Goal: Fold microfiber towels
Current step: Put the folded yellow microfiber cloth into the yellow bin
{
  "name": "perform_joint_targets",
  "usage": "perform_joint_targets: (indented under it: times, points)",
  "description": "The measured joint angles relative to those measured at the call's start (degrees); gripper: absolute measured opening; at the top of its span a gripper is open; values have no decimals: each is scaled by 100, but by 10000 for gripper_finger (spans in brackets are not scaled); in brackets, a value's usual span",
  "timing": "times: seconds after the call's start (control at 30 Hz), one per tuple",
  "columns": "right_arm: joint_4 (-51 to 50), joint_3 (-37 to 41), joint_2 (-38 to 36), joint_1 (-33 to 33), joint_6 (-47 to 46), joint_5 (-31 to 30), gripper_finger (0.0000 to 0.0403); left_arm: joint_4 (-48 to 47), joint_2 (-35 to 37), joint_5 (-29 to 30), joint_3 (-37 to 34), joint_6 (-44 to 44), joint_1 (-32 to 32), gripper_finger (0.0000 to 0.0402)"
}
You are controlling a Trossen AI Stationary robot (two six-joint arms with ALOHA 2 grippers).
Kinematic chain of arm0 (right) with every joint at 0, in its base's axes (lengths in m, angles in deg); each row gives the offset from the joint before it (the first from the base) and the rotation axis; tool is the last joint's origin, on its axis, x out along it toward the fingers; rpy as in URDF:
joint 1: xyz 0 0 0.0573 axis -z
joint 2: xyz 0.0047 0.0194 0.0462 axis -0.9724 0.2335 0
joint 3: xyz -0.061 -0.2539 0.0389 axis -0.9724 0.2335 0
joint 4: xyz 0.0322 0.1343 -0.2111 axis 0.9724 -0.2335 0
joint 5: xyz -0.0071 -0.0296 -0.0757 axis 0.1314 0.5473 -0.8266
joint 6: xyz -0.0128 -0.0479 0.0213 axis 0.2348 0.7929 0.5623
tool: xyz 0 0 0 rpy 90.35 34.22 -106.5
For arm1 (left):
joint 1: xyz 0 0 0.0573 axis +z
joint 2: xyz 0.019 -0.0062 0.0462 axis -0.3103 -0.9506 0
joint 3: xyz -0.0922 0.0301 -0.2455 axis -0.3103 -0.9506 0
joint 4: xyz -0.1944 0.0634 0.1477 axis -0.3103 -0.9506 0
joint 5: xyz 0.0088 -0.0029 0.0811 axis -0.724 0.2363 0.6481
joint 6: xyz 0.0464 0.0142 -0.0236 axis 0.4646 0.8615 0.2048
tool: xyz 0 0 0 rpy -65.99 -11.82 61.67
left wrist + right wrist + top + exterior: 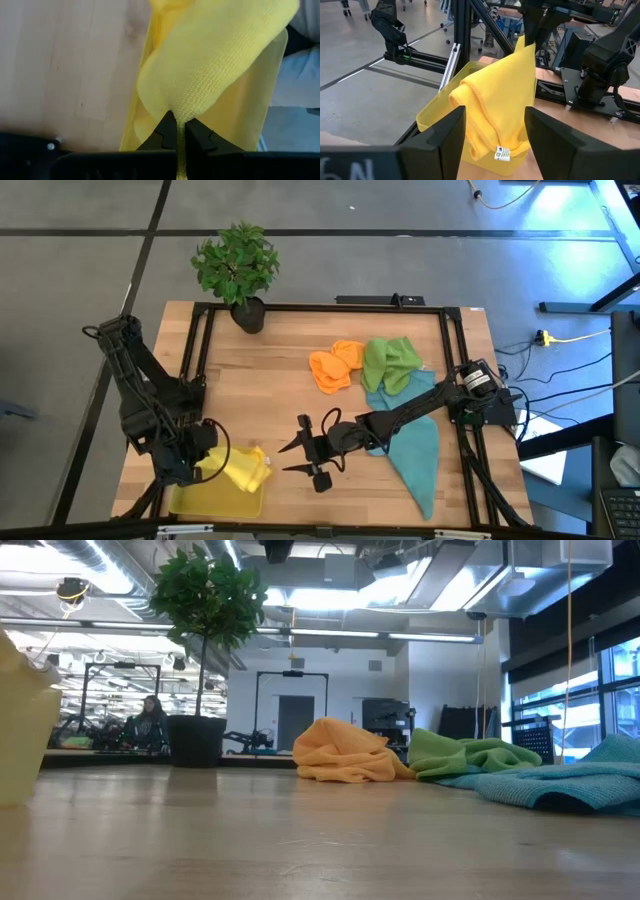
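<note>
left gripper (177, 131) clenched on yellow towel (244, 468), holding it over tray (205, 500) at near left corner | right gripper (300, 455) jaws released, empty, mid-table, facing the yellow towel | teal towel (418, 450) near right, under right arm | orange towel (334, 366), green towel (389, 361) bunched beyond | plant (238, 272) far edge

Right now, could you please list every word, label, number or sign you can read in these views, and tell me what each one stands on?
No text can be read for certain.
Sewn-in tag on the yellow towel, right wrist view: dark printed marks, too small to read.
White marks at the lower corner of the right wrist view, on the right gripper's dark body: cut off by the edge, possibly "6N", not legible.
Yellow tray, orange towel, green towel: no lettering visible.
</note>
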Motion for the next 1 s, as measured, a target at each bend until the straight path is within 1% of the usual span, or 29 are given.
perform_joint_targets:
  times: [0.2,0.4,0.53,0.7,0.8,0.9,1.0]
  points:
    - [-21,0,0,0,0,-2,204,-8,-1,-183,0,-149,0,0]
    - [-22,-5,0,0,7,-4,204,31,-1,-194,4,-132,2,0]
    - [-20,-7,0,0,11,-4,204,27,-1,43,4,-85,3,0]
    - [177,-9,30,-48,58,29,204,29,-1,81,4,-47,4,0]
    - [278,-11,63,-180,330,54,208,31,-1,84,4,-47,4,0]
    - [309,-11,63,-291,574,-135,218,29,-1,105,4,-44,4,0]
    - [270,-11,63,-333,618,-288,227,15,-1,205,5,-8,4,0]
